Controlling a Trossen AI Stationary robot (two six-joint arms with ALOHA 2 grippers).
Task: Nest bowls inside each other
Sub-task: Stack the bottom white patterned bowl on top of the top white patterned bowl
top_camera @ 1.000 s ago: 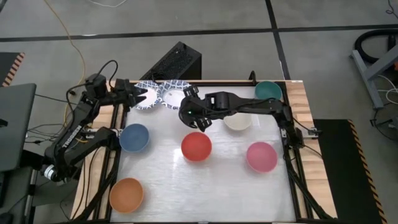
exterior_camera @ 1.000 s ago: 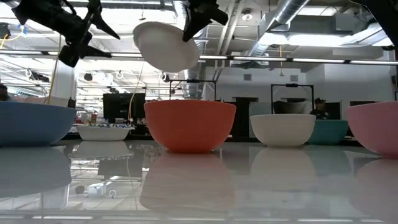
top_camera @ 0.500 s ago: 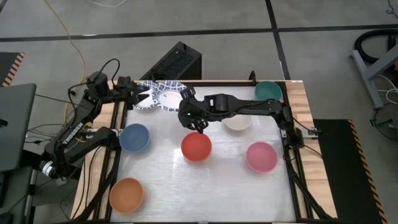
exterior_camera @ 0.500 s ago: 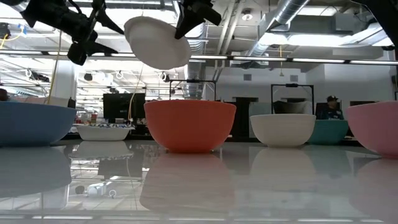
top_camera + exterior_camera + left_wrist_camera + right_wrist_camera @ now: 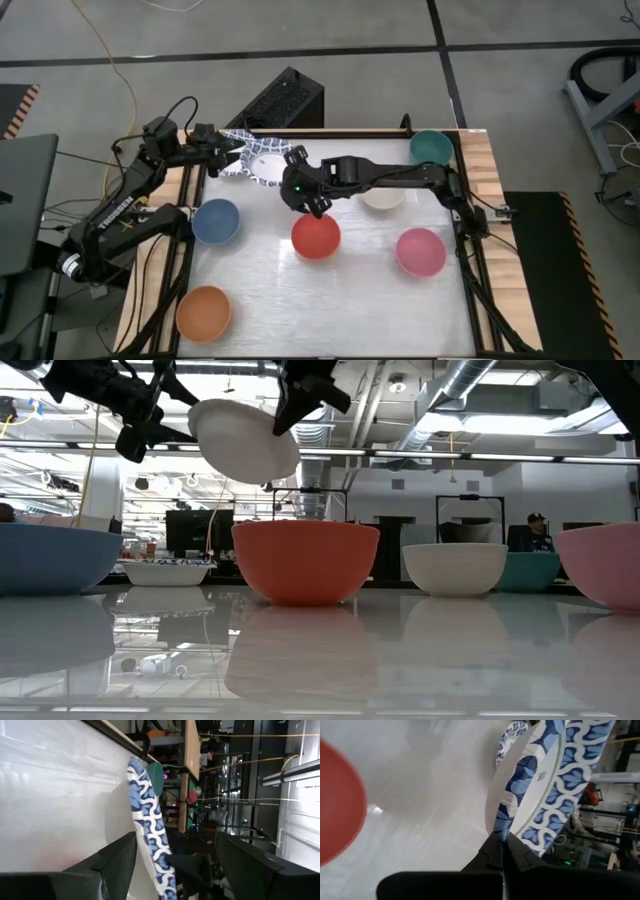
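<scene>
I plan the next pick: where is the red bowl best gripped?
At the rim of the red bowl, from straight above, one finger inside the wall, one outside. It stands upright, mouth up, nothing touching it; its body looks too wide to span.

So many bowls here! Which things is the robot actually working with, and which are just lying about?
In the job:
- patterned bowl, held aloft by the right gripper
- patterned bowl on the table, by the open left gripper
- blue, red, pink, orange, cream and teal bowls

Just lying about:
- black box behind the table
- yellow cable
</scene>
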